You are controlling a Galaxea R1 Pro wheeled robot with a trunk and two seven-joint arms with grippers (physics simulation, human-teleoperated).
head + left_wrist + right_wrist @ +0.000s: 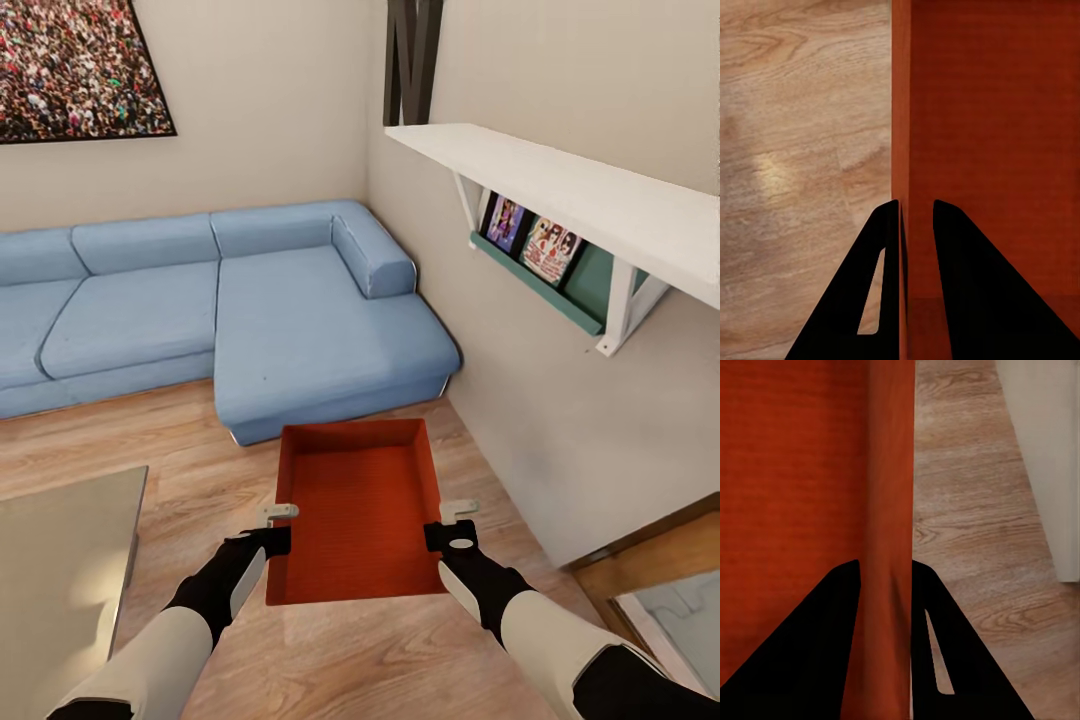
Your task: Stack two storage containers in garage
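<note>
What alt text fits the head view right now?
Both grippers, left and right, clamp the side walls of an orange-red storage container above the wood floor, facing a blue corner sofa.

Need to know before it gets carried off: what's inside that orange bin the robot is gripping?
The storage container looks empty: only its finely ribbed orange base shows. Each claw, left and right, has one finger over a side wall, covering a small strip inside.

white forearms, black wrists, black wedge fingers (975, 292)
</note>
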